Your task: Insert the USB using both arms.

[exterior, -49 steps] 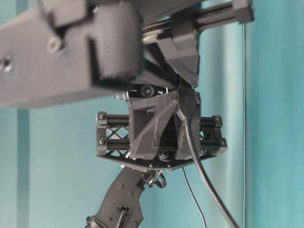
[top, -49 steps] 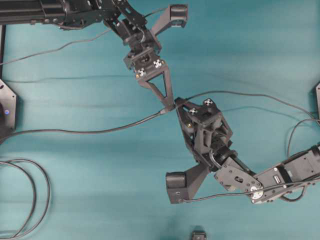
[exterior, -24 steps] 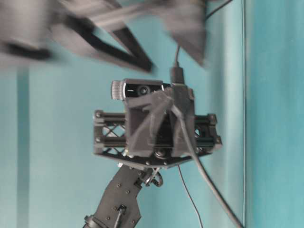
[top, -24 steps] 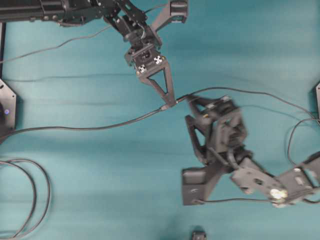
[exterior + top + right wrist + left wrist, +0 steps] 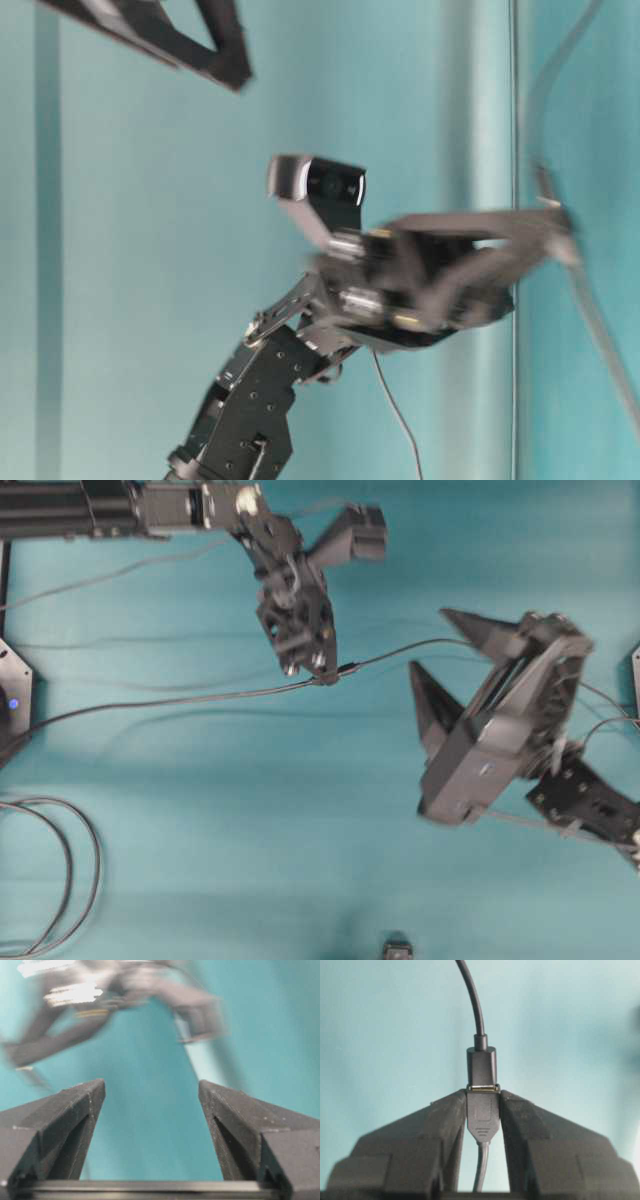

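My left end effector [image 5: 483,1110] is clamped on the dark plug body of the USB [image 5: 482,1112], and in the left wrist view only a thin sliver of its silver tip shows where it meets the dark socket [image 5: 481,1066] of the other cable. From that I judge the plug seated, or very nearly so. In the overhead view the joined connectors hang above the teal bench [image 5: 250,860] at the tips of my left end effector [image 5: 318,672], with the USB [image 5: 322,678] at about 9 o'clock from my right end effector [image 5: 440,655] and well apart from it. My right end effector [image 5: 150,1095] stands wide apart with nothing between its fingers; the right wrist view is heavily blurred.

So the insertion step looks finished and this is the release stage. What I think comes next: check that the sliver of metal is not a gap, then part the left fingers without tugging the joint, so the mated cables drop to the bench together.
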Available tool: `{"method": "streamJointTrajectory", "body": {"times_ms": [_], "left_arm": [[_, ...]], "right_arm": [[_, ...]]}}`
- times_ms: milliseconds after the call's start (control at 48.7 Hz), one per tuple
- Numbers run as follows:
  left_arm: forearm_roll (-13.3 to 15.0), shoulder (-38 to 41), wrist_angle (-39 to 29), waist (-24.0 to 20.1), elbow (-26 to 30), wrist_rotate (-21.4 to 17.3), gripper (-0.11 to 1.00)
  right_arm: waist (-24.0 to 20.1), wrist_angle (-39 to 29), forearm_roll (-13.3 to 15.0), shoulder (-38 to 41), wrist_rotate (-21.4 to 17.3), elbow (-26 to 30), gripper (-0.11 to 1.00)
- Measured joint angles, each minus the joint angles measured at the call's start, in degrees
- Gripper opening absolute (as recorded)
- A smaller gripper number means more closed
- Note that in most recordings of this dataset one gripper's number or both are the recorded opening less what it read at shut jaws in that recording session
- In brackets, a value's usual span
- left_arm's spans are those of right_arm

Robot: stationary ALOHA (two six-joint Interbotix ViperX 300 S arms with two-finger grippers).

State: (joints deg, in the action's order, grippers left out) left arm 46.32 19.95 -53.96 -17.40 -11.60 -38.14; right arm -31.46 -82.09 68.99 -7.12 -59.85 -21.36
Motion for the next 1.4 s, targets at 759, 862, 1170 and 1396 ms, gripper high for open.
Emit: {"method": "streamJointTrajectory", "body": {"times_ms": [759, 862, 1170, 1396], "left_arm": [[-11.69, 0.0, 11.78, 7.38, -0.09, 6.06, 0.88], [-11.6, -0.62, 11.87, 7.38, -0.18, 6.33, 0.85], [-11.69, -13.71, 18.37, 7.47, -8.17, 9.58, 0.84], [-11.69, -27.16, 34.1, 9.05, -18.54, 10.9, 0.84]], "right_arm": [[0.09, -3.78, 0.0, -2.9, -4.22, 0.18, 0.82], [0.09, -3.78, -0.09, -3.52, -4.57, -0.44, 0.82], [0.09, -2.46, -1.23, -8.7, -14.94, -6.06, 0.82], [0.44, 8.44, -1.58, -16.35, -26.46, -13.62, 0.82]]}}
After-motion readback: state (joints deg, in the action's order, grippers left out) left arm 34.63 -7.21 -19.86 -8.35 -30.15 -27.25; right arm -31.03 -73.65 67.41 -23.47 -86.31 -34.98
